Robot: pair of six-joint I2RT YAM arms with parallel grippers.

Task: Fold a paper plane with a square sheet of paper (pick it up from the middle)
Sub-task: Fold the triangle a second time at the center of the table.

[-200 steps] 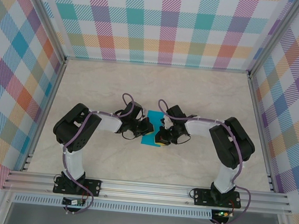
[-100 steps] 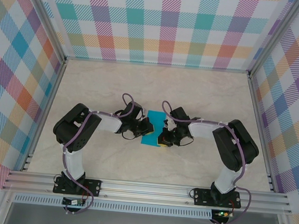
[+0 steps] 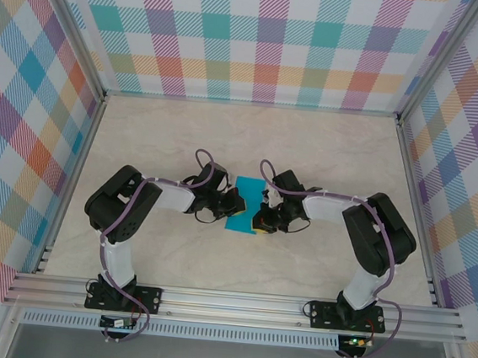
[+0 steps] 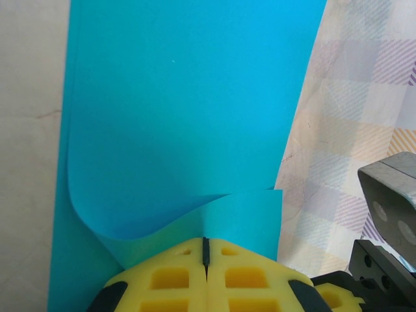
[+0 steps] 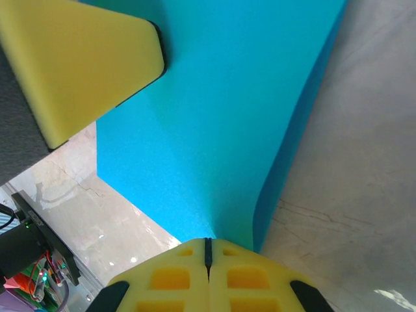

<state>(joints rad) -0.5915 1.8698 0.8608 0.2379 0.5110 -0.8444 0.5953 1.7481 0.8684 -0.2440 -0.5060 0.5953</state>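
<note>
The square sheet of paper (image 3: 240, 221), plain teal, is seen at the middle of a cream marbled table (image 3: 334, 154) boxed in by pastel plaid walls (image 3: 261, 37). It is clamped from 9 o'clock by the left gripper (image 3: 235, 202) and from 3 o'clock by the right gripper (image 3: 259, 215), each with its yellow pads pressed together on it. In the left wrist view an edge is curled up into the closed pads (image 4: 182, 279); the right wrist view adds a left finger (image 5: 84, 65) at 10 o'clock.

Black-and-white arms (image 3: 169, 196), looped lilac cables (image 3: 201, 155), yellow cut-out pads (image 4: 172, 279) on left claw (image 4: 205, 244) and right claw (image 5: 208, 244)
</note>
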